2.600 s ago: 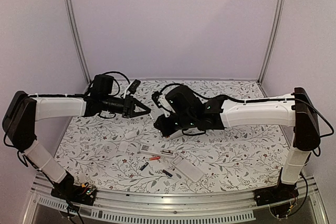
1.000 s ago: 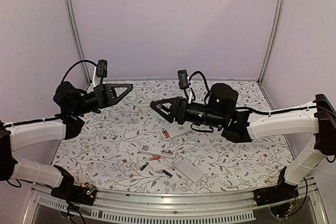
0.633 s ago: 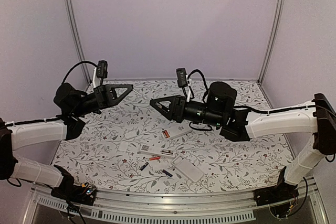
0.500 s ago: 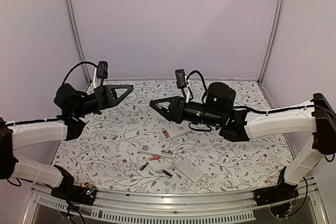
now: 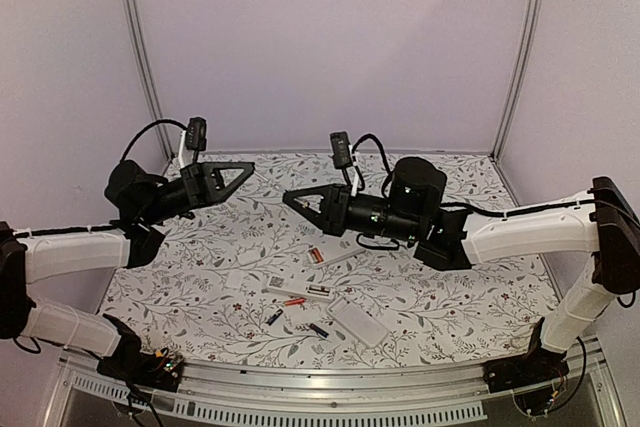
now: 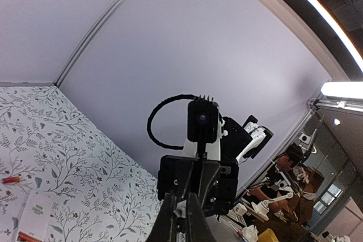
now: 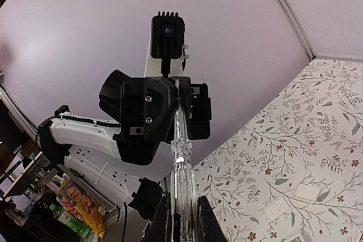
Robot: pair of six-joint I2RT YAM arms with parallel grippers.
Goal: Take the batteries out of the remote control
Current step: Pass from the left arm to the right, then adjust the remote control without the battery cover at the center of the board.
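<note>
Batteries [image 5: 293,301]: 3 loose on the table [image 5: 450,287], 1 red and 2 dark, toward its near edge; we noted more red ones inside the open remote [image 5: 335,250] behind them. Right gripper [image 5: 287,196]: high above the table, clamped on a clear stick [image 7: 180,157]. Left gripper [image 5: 249,164]: high opposite, fingers pressed together; whether the stick's tip touched it we could not tell.

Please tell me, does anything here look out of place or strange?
Two things stand out. A clear stick-like tool hangs in the air between the left claw and the right claw, only the right one shut on it, well above the table. Below, several batteries lie loose and scattered among the opened remotes.
</note>
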